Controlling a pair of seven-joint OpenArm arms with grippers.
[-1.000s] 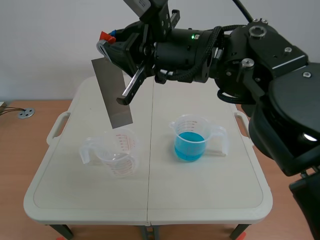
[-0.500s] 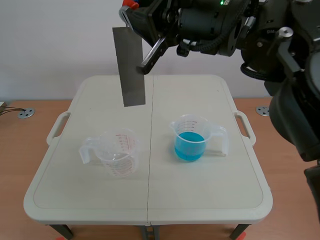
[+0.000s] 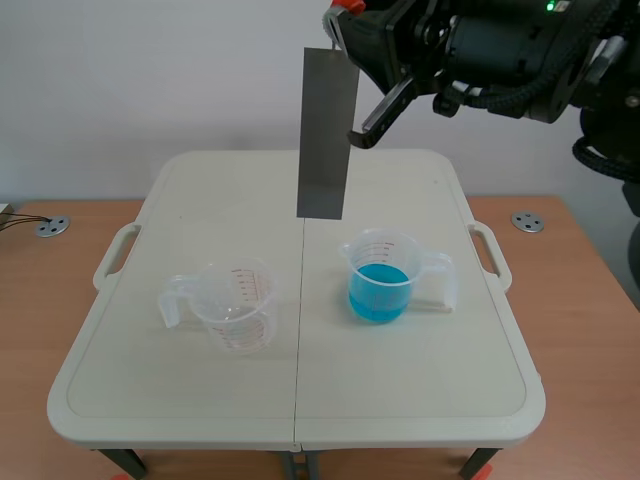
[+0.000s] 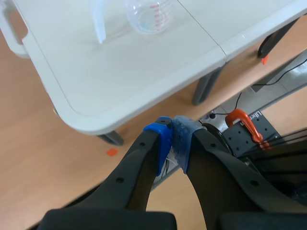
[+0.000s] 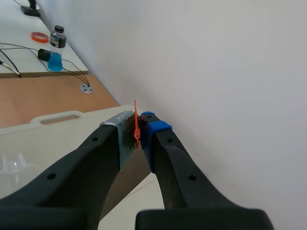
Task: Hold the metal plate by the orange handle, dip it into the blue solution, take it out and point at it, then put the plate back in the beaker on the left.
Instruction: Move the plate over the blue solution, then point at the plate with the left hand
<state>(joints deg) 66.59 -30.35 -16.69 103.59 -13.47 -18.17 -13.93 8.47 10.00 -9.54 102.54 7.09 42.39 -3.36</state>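
- The metal plate hangs upright, high over the counter, behind and above the gap between the two beakers and touching neither.
- Its orange handle is pinched in the right hand, which is clenched on it.
- The beaker of blue solution stands below the plate and a little to the right, and the empty beaker stands to the left.
- The plate's face looks plain grey, so I judge the dip is yet to come. The pointing and the return to the left beaker also remain.
- The left hand is clenched on nothing, off past the counter's edge.
- Both beakers carry red graduation marks, too small to read.
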